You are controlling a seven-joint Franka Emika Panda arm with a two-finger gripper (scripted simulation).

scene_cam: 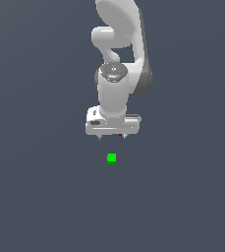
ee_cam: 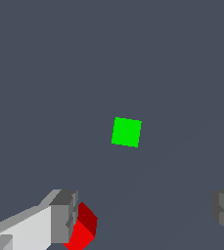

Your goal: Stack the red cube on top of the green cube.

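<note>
Your gripper [ee_cam: 145,215] stood with its jaws spread wide, gripping nothing. One small red cube [ee_cam: 82,228] sat right beside one grey fingertip [ee_cam: 64,217]; contact was unclear. One flat-faced green cube [ee_cam: 126,132] lay apart on the plain dark floor [ee_cam: 35,73]. You had no readable writing anywhere.

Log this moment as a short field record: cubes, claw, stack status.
red cube: beside one claw finger, mostly hidden in the exterior view
green cube: alone on the floor, apart from the red cube
claw: open, fingers wide apart, nothing clamped
claw position: green cube lies ahead of it in the wrist view
stack status: not yet done
surface: plain dark grey
</note>
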